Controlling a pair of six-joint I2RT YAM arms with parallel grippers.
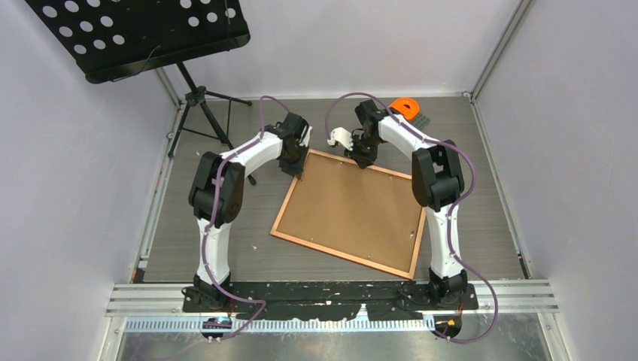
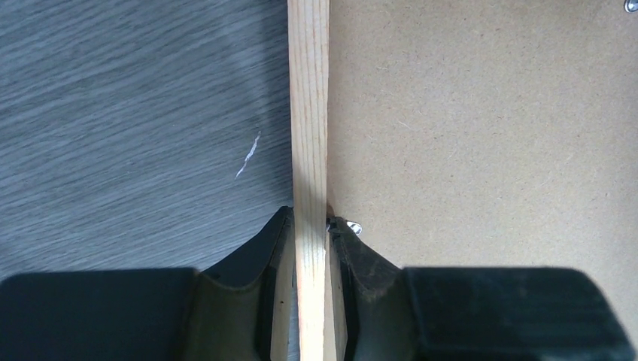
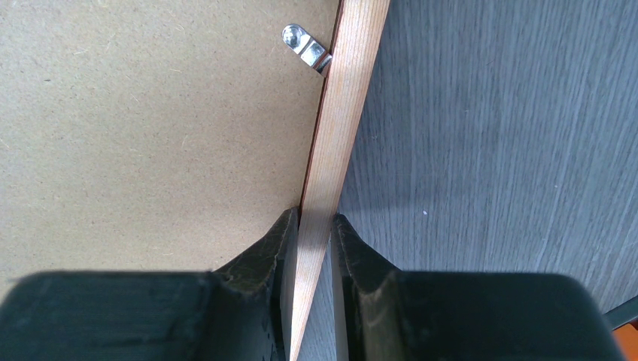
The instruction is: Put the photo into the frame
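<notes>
Nearest, the two arm bases sit at the desk's 6 o'clock edge. Just past them the frame lies flat at mid-desk, face down and turned slightly clockwise, its thin orange-brown border surrounding the plain brown backing board. At the frame's 10 o'clock corner the left gripper points down, its fingers clenched on the wooden border, one on the desk side and one on the board side beside a small silver tab. On the 12 o'clock edge the right gripper pinches the border the same way, another metal tab just ahead of it. Farther off, an orange object sits at 1 o'clock and a black music stand at 10 o'clock.
</notes>
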